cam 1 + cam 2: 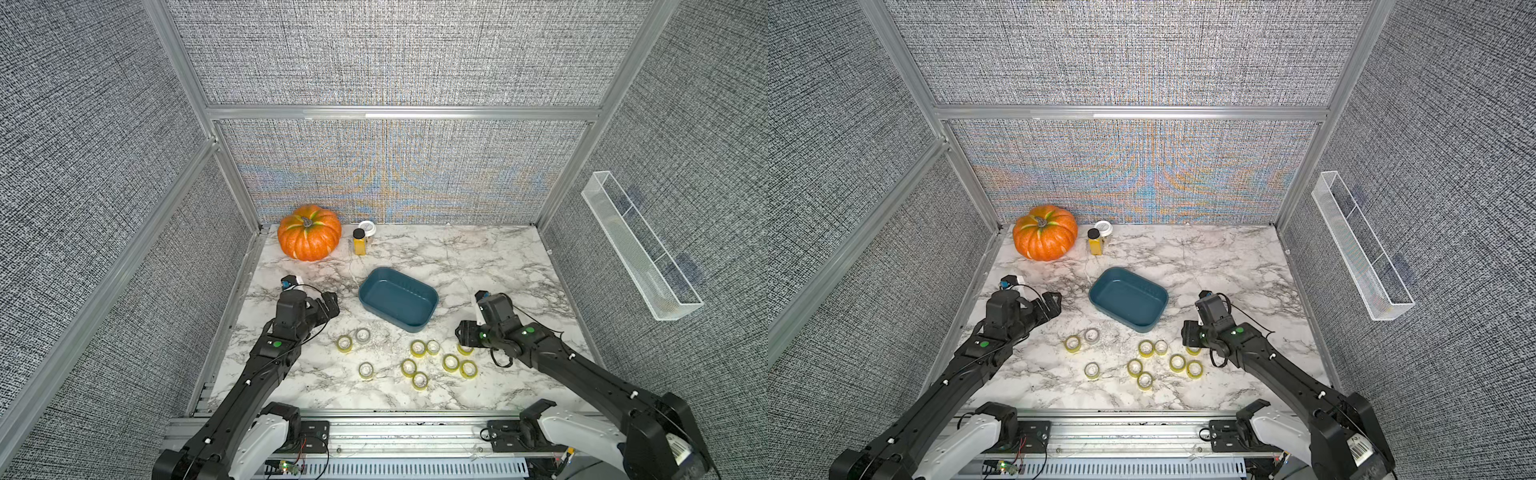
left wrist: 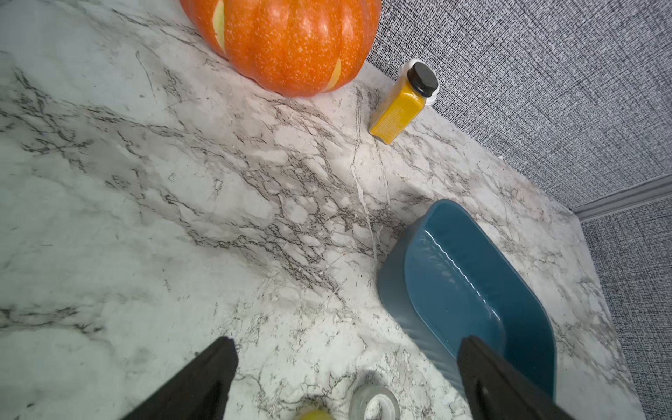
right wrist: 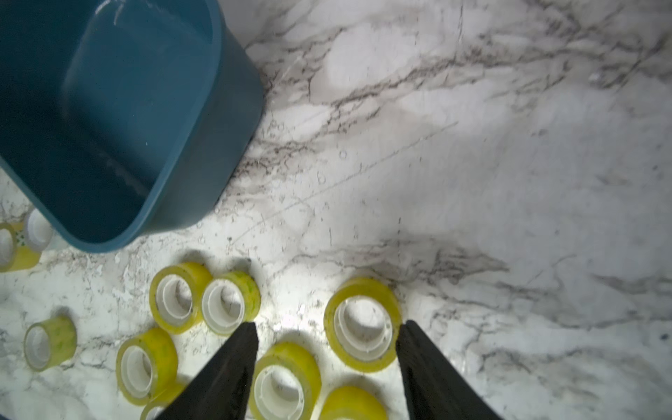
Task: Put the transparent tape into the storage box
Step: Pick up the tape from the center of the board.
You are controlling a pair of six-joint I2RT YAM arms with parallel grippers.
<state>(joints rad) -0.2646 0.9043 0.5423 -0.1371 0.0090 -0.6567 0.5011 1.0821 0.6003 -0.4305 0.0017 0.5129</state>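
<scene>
Transparent tape roll (image 3: 363, 360) lying flat near the front right of the tabletop (image 1: 478, 257), between the parted fingers of the right hand (image 3: 327, 325), other rolls (image 1: 409, 367) scattered along the front edge, storage box (image 1: 388, 318) mid-tabletop, left hand (image 2: 347, 342) spread wide near its left side.

Grey woven panels (image 1: 395, 50) are enclosing three sides, aluminium framing (image 1: 399, 112) bracing them; marble-veined desk (image 1: 478, 266) lying beneath; white mesh tray (image 1: 640, 249) hanging on one.

Black jointed left arm (image 1: 266, 365), right arm (image 1: 582, 370). White base shells (image 1: 266, 432). Green round dots (image 1: 276, 343). Thin black cables (image 1: 501, 366). Right gripper (image 3: 328, 323): black pointy fingers (image 3: 225, 382).
</scene>
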